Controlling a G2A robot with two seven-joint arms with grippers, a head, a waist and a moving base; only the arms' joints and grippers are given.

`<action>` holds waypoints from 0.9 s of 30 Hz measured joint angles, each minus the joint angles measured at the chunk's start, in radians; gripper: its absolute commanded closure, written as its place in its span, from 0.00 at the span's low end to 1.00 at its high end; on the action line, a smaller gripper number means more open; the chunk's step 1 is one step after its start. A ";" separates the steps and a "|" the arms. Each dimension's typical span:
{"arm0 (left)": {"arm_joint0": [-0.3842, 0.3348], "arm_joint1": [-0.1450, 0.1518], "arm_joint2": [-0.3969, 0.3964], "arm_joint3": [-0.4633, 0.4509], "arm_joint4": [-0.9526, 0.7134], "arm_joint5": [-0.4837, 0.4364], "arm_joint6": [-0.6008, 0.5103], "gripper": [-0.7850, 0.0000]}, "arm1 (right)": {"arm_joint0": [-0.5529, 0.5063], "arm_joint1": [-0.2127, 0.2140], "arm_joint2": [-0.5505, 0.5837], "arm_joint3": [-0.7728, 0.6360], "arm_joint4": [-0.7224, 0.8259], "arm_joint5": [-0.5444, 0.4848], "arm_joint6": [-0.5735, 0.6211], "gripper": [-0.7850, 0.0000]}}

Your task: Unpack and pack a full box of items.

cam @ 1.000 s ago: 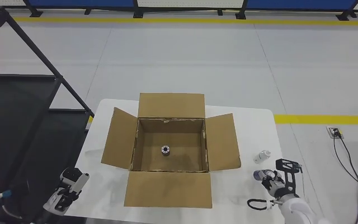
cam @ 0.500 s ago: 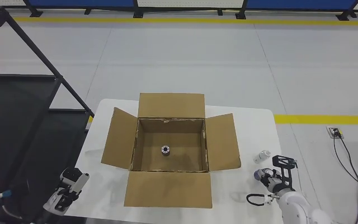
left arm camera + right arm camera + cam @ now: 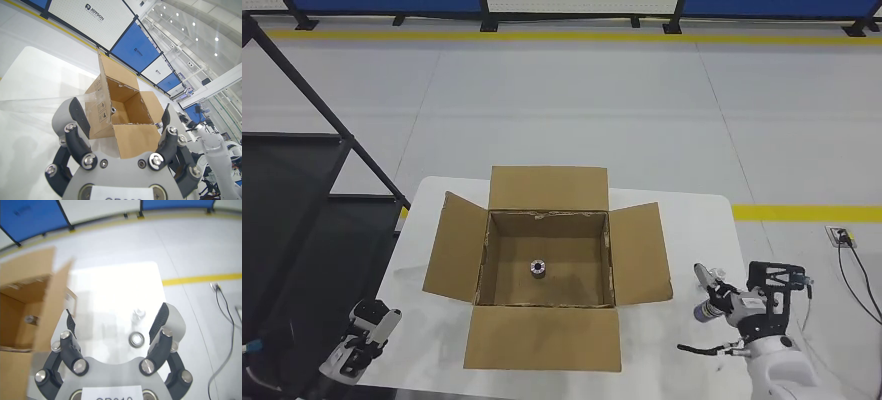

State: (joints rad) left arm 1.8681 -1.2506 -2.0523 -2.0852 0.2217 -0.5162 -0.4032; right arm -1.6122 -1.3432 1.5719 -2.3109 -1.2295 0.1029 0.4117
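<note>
An open cardboard box (image 3: 547,345) stands mid-table with its four flaps spread. One small round metal item (image 3: 538,266) lies on its floor, also seen in the wrist views (image 3: 113,109) (image 3: 28,319). My right gripper (image 3: 729,298) (image 3: 116,309) hovers open over the table to the right of the box. Beneath it lie a small can and a small pale bottle (image 3: 139,313), blurred. My left gripper (image 3: 360,345) (image 3: 121,106) stays open and empty off the table's near-left corner, facing the box (image 3: 130,106).
The white table (image 3: 692,215) has bare room to the left and right of the box. A dark frame (image 3: 312,100) stands at the left. A cable and socket (image 3: 840,238) lie on the floor to the right.
My right gripper has turned and shifted slightly right and away from the box, above the small items. The left arm and the box have not moved.
</note>
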 measured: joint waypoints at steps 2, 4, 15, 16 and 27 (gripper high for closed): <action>0.000 0.000 0.000 0.000 0.000 0.000 0.000 0.00 | -0.005 0.002 -0.062 -0.051 -0.038 -0.081 -0.062 0.00; 0.000 0.000 0.000 0.000 0.000 0.000 0.000 0.00 | 0.038 0.005 -0.152 -0.044 -0.081 -0.187 -0.065 0.00; -0.004 0.000 -0.022 0.032 -0.036 0.020 0.035 0.00 | 0.750 -0.082 -0.647 0.505 0.006 -0.217 0.499 0.00; -0.002 0.000 -0.029 0.037 -0.047 0.018 0.041 0.00 | 0.806 -0.095 -0.676 0.568 0.034 -0.207 0.517 0.00; 0.010 0.000 -0.071 0.056 -0.118 0.030 0.064 0.00 | 1.195 -0.250 -0.923 1.262 0.253 -0.150 0.452 0.00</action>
State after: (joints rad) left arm 1.8781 -1.2507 -2.1235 -2.0287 0.1035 -0.4862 -0.3395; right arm -0.4176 -1.5928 0.6488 -1.0492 -0.9762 -0.0466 0.8641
